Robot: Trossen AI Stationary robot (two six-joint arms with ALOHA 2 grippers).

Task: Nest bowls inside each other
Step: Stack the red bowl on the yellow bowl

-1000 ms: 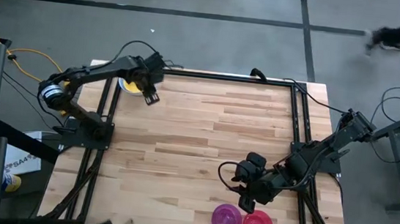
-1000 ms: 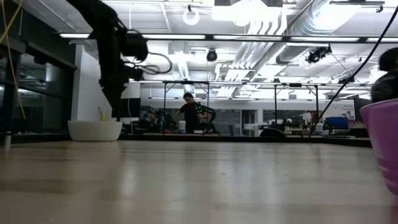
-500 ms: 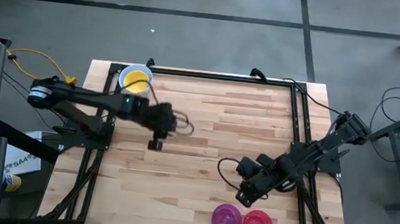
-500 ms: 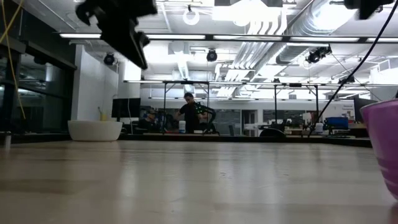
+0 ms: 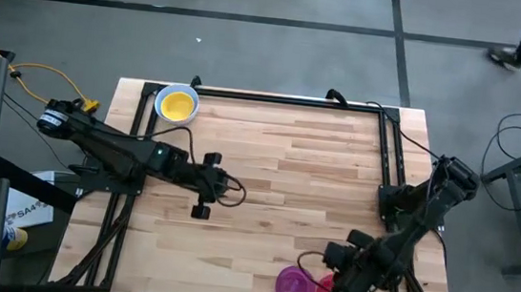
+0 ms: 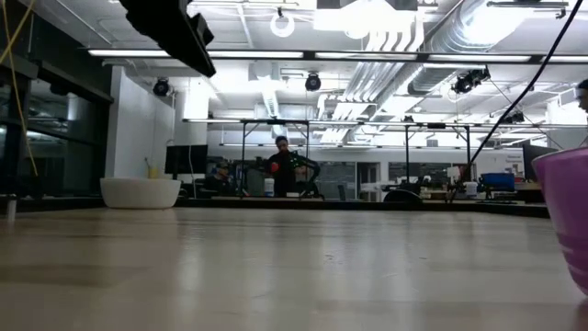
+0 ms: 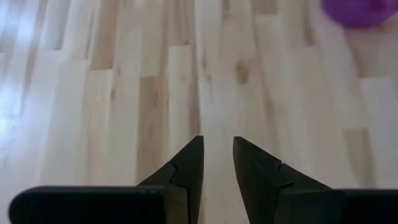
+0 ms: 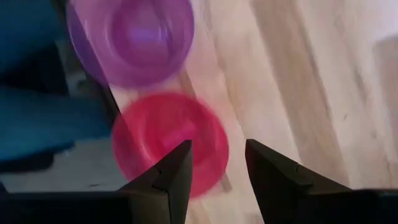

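A grey concrete floor (image 5: 279, 52) crossed by dark lines surrounds the pale wooden plank bench (image 5: 277, 176); beyond it, bright ceiling strip lights (image 6: 367, 53), exposed white ducts (image 6: 459, 37) and distant desks

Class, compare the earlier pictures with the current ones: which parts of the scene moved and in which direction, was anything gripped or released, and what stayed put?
The left gripper swung from the yellow bowl at the far-left corner out toward the table's middle, empty. The right gripper dropped toward the near edge and now hovers open over the red bowl. Nothing was gripped or released. The yellow, red and purple bowl stayed put.
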